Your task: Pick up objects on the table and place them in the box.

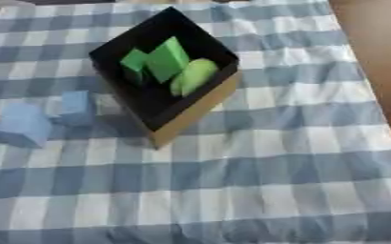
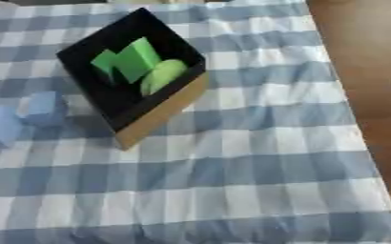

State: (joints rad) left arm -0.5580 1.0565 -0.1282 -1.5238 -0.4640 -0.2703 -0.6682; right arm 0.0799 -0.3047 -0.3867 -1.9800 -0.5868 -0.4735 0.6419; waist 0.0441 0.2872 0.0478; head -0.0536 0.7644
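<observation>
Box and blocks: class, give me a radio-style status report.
Part of a robot hand in view at right edge. Box holds green pieces and a pale green rounded piece. Two blue blocks on the cloth, left of box. Nothing blocking them.

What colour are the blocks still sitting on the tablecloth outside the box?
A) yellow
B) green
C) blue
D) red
C: two blue blocks lie on the checked tablecloth to the left of the box, while the green pieces are already inside it.
</observation>
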